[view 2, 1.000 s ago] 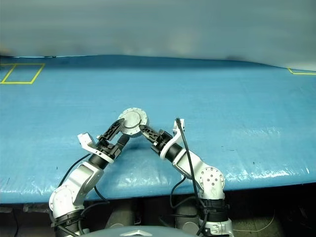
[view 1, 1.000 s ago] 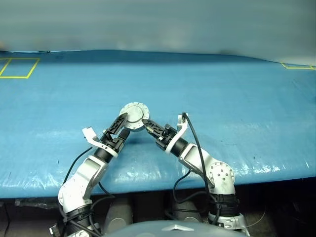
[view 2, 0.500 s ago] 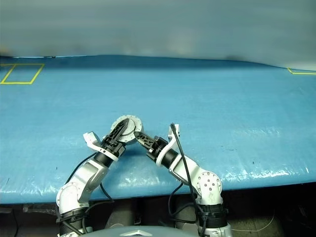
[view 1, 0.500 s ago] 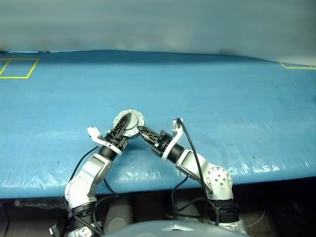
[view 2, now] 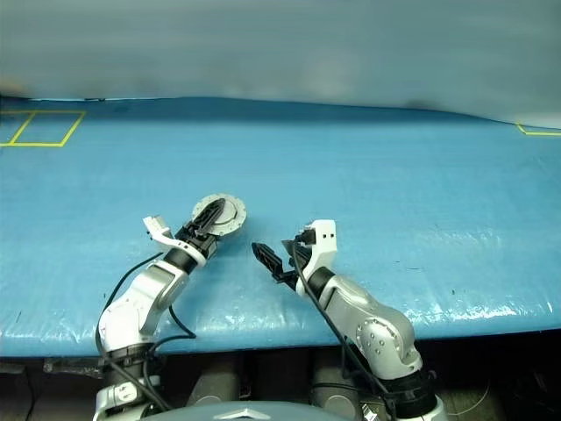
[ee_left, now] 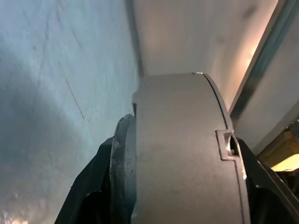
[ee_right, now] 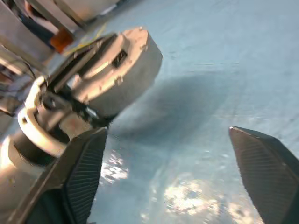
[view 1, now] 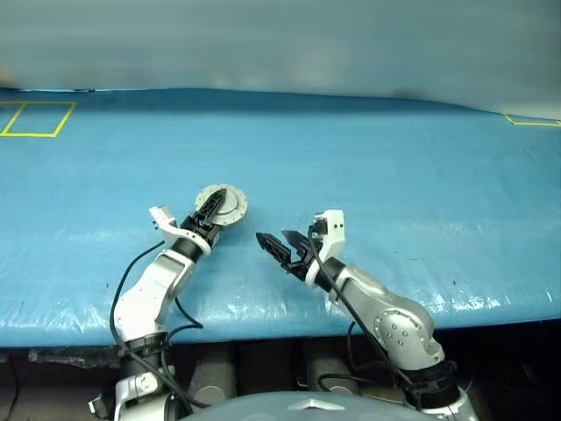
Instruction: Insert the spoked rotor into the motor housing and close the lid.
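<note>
overhead, the left gripper [view 1: 210,209] clamps the closed motor housing [view 1: 221,204] just above the blue table [view 1: 394,175]; the right gripper [view 1: 273,249] gapes empty nearby. left wrist: lid [ee_left: 187,154] shut flush (rigid, smooth metal, probably weighty; best held across its rim). right wrist: fingers [ee_right: 79,177] spread wide.

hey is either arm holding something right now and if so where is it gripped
The left pincer holds the closed motor housing, one finger on each flat face, just above the blue table. The right pincer is open, holding nothing.
</note>
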Controlling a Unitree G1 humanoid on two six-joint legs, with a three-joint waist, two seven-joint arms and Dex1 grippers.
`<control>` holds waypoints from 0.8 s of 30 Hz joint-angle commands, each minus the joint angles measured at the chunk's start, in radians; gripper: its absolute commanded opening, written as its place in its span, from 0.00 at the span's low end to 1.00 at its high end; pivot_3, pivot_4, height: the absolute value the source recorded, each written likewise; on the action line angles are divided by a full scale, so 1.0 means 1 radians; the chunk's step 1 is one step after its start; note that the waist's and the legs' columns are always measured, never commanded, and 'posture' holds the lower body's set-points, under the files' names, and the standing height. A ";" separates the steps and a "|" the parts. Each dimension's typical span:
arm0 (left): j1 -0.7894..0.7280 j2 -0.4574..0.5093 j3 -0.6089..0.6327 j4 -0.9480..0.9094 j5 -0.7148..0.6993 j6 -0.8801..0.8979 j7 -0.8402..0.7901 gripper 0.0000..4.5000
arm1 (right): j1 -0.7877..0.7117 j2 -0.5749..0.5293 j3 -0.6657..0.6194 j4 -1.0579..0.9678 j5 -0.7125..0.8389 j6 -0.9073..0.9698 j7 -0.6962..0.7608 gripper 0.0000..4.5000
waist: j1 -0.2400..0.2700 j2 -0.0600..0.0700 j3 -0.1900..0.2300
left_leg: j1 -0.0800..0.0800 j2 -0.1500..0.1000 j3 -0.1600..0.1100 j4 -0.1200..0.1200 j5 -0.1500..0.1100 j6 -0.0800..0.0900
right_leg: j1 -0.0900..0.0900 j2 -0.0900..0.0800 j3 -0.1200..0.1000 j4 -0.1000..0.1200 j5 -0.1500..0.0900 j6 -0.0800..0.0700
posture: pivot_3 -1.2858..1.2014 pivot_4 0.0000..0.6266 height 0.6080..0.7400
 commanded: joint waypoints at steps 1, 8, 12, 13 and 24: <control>-0.106 0.020 -0.001 0.081 0.067 -0.026 -0.041 0.54 | 0.025 -0.059 0.071 -0.057 -0.229 -0.151 0.066 1.00 | -0.001 0.000 0.000 | 0.000 -0.001 0.000 0.000 0.000 0.000 | 0.000 0.000 0.001 0.000 0.000 0.000 | 0.52 0.24 1.00; -0.423 0.060 0.014 0.494 0.310 -0.170 -0.141 0.54 | 0.112 -0.083 0.131 0.000 -0.550 -0.393 0.078 1.00 | 0.001 -0.002 0.001 | -0.001 -0.003 -0.001 0.001 0.000 0.000 | 0.001 0.000 0.001 -0.001 0.000 0.005 | 0.52 0.24 1.00; -0.593 0.068 0.048 0.738 0.418 -0.282 -0.209 0.54 | 0.137 -0.034 0.123 0.038 -0.642 -0.446 0.047 1.00 | 0.000 -0.003 0.001 | -0.002 -0.003 0.000 0.001 0.000 0.000 | 0.001 0.000 0.001 -0.002 0.000 0.006 | 0.52 0.24 1.00; -0.644 0.070 0.053 0.813 0.452 -0.324 -0.220 0.54 | 0.141 -0.026 0.123 0.043 -0.657 -0.451 0.048 1.00 | -0.001 -0.003 0.001 | -0.002 -0.003 0.000 0.001 0.000 0.000 | 0.000 0.000 0.001 -0.002 0.000 0.006 | 0.52 0.24 1.00; -0.860 0.084 0.145 1.187 0.644 -0.562 -0.180 0.54 | 0.182 0.040 0.084 0.041 -0.724 -0.421 0.057 1.00 | -0.003 -0.004 0.002 | -0.004 -0.003 -0.001 -0.002 0.000 0.000 | 0.000 0.000 0.000 -0.006 0.005 0.009 | 0.52 0.24 1.00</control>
